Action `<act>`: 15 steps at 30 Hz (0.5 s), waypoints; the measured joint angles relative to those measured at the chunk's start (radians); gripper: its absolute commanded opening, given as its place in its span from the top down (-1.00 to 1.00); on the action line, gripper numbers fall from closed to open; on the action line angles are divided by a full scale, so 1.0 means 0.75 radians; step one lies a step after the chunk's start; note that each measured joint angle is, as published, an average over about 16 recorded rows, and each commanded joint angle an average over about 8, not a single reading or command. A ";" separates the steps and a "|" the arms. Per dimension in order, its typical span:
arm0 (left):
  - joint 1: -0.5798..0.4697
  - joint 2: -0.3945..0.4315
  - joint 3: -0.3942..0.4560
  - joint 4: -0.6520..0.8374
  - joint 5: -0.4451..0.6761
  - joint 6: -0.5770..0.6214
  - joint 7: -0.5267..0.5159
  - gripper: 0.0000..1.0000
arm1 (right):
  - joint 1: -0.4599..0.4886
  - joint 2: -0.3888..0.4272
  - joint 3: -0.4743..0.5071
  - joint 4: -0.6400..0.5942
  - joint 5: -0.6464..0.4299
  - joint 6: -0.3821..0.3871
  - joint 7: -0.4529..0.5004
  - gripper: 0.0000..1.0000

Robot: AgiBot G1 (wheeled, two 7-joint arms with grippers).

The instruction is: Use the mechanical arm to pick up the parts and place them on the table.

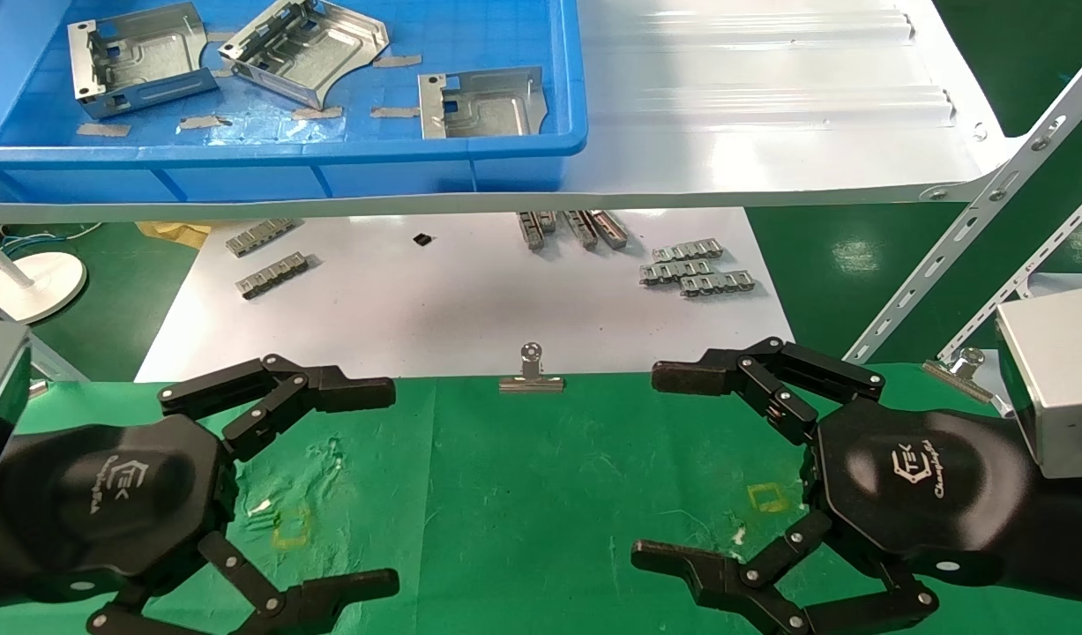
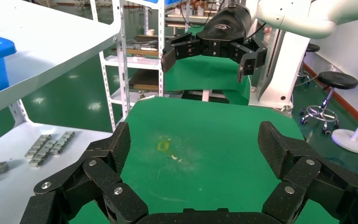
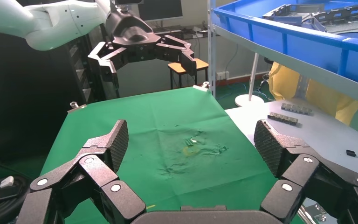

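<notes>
Three silver sheet-metal parts lie in a blue bin (image 1: 329, 172) on the white shelf: one at the left (image 1: 139, 60), one in the middle (image 1: 307, 48), one at the right (image 1: 481, 103). They also show in the right wrist view (image 3: 317, 11). My left gripper (image 1: 377, 481) is open and empty over the left of the green table (image 1: 523, 494). My right gripper (image 1: 660, 463) is open and empty over its right side. Each wrist view shows its own open fingers (image 2: 121, 144) (image 3: 116, 140) above bare green cloth, and the other gripper beyond (image 2: 209, 44) (image 3: 142, 49).
The white shelf (image 1: 770, 115) overhangs a white sheet (image 1: 452, 300) holding small grey clip strips (image 1: 695, 269) (image 1: 272, 273). A silver binder clip (image 1: 531, 370) pins the cloth's far edge. Yellow square marks (image 1: 291, 529) (image 1: 767, 496) sit on the cloth. Slotted shelf struts (image 1: 981, 203) rise at the right.
</notes>
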 measured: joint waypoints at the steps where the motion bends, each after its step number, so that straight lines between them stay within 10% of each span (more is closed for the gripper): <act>1: 0.000 0.000 0.000 0.000 0.000 0.000 0.000 -1.00 | 0.000 0.000 0.000 0.000 0.000 0.000 0.000 1.00; 15: 0.000 0.000 0.000 0.000 0.000 0.000 0.000 -1.00 | 0.000 0.000 0.000 0.000 0.000 0.000 0.000 1.00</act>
